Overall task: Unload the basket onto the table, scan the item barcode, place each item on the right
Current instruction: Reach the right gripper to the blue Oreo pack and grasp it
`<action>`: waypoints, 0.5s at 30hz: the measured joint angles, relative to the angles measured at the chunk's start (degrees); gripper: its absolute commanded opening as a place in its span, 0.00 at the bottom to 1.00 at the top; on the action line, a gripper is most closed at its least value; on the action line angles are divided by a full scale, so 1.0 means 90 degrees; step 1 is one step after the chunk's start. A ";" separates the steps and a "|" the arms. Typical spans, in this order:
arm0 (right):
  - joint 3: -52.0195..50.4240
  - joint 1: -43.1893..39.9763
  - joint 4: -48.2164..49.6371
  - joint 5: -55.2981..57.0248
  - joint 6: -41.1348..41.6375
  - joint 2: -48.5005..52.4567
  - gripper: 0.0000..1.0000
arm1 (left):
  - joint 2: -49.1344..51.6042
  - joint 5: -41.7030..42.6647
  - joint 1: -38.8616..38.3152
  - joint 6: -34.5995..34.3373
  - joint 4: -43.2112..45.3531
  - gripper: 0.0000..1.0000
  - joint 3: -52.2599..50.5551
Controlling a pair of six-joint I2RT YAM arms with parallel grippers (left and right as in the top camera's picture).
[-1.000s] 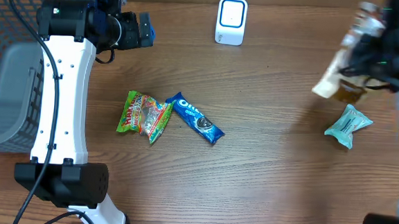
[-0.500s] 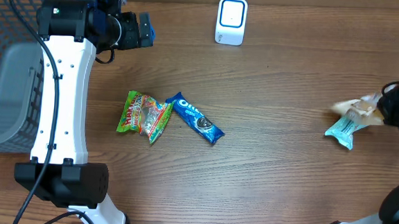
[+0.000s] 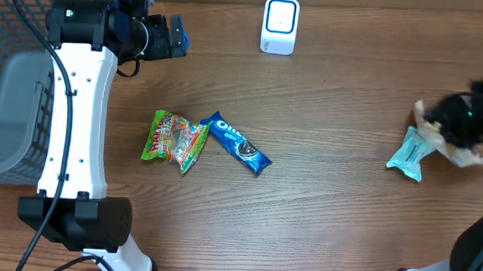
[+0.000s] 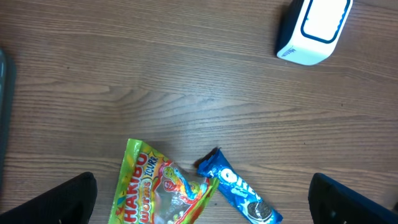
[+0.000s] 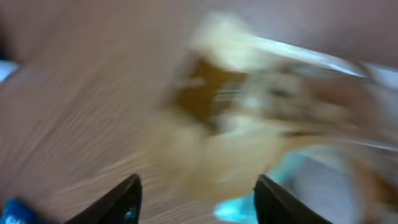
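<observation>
While right end effector (image 5: 199, 193) hangs parted, seemingly not gripping blurred tan packet (image 5: 249, 106), it may settle on teal packet (image 3: 408, 154), hiding barcode; left end effector (image 4: 202, 199) open, empty.

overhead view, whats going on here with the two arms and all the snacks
Two robot arms are working through snack packs to scan at the white scanner. The right claw, jaws apart, is low over a tan packet next to a teal packet at the right side. That view is blurred, so contact is unclear. The left claw hovers wide open and empty at the far left. A Haribo bag and an Oreo pack lie mid-table.
</observation>
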 measured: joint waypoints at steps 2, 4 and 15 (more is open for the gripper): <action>0.0216 0.0758 0.0034 -0.0078 -0.0284 -0.0253 0.68 | 0.0000 0.0002 0.0000 -0.0002 -0.0002 1.00 0.0000; 0.0325 0.1537 0.0146 -0.0017 -0.0532 -0.0447 0.69 | 0.0000 0.0000 0.0000 -0.0002 0.0000 1.00 0.0000; 0.0359 0.3825 0.0338 0.0809 -0.1047 -0.0505 0.75 | 0.0000 0.0002 0.0000 -0.0002 0.0000 1.00 0.0000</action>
